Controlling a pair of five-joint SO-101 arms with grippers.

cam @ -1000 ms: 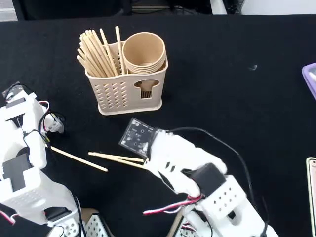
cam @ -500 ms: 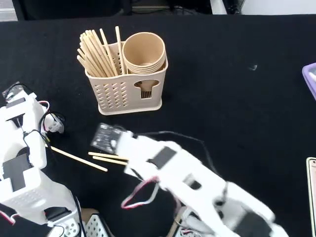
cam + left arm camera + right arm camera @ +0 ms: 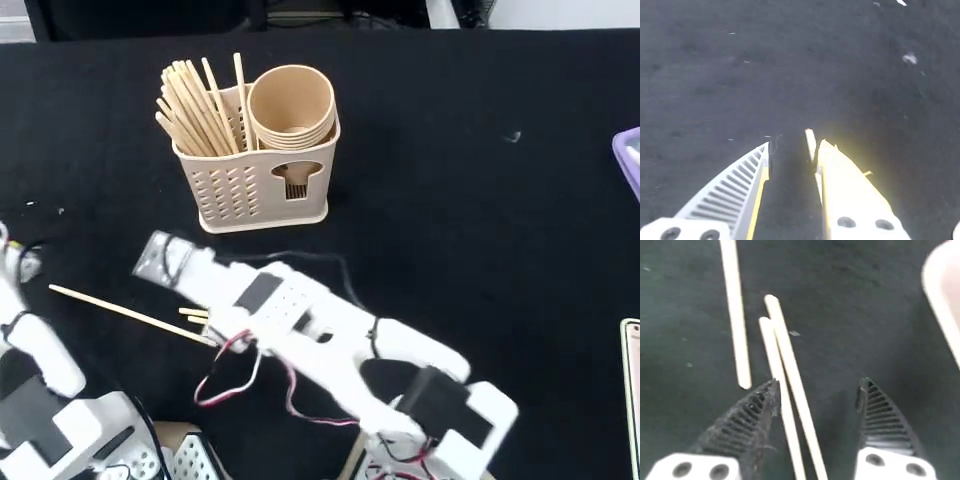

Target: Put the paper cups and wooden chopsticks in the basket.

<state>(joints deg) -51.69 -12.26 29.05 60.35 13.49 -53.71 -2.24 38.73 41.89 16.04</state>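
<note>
Two loose chopsticks (image 3: pixel 786 355) about to be grasped
They are seen lying side by side on the table (image 3: pixel 480 230), left of centre in the high view, below the basket (image 3: pixel 255 195); the right gripper (image 3: pixel 818 384) is held spread astride them; lowering and closing is judged to be needed next; the left gripper (image 3: pixel 795 144) is slightly parted.

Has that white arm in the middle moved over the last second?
Yes. The right arm swung left: its tip, earlier in front of the middle of the basket, now lies past its left wall, over the loose chopsticks.
</note>
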